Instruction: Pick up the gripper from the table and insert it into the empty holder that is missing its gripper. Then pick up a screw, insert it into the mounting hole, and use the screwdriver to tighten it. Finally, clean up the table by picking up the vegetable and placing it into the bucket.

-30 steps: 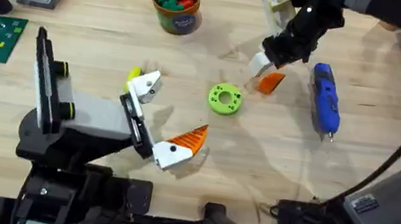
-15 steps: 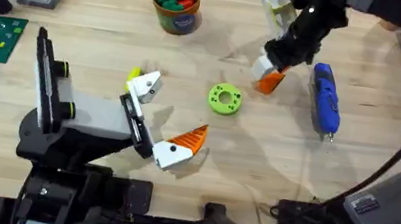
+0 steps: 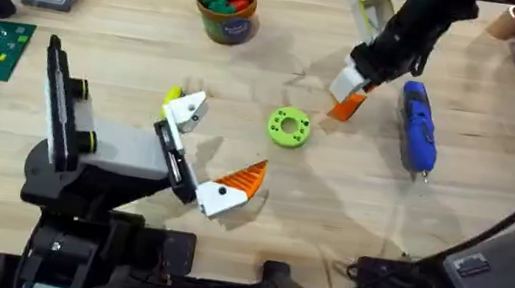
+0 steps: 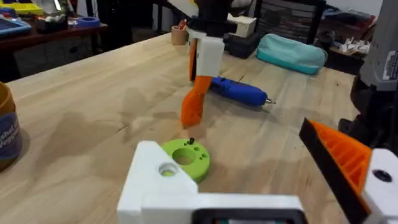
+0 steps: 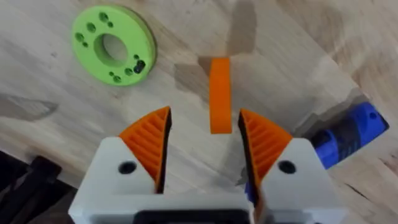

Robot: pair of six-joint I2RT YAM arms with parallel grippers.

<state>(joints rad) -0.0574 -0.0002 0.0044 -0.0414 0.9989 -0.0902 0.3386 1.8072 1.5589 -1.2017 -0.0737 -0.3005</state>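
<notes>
Overhead, right tool [image 3: 351,92]: you see it lowered near the far right of the desk [image 3: 129,55], directly over the gripper [image 3: 347,106], likely lined up for a pinch.
Overhead, surroundings: the screwdriver [image 3: 418,126] lies just right of the gripper; the green ring [image 3: 288,127] sits to its left; the bucket [image 3: 227,3] stands well apart at the far edge.
Overhead, left tool [image 3: 211,148]: spread wide and held level above the desk, probably offering its bare holder.
Left wrist: your bare white holder [image 4: 165,186] shows its mounting hole [image 4: 166,168], facing one orange finger [image 4: 339,158]. Beyond the ring, the gripper seems to stand on end under the right tool.
Right wrist: the ribbed pads [image 5: 149,146] are spread, with the gripper between them and a gap on each side, so nothing is pinched yet.
</notes>
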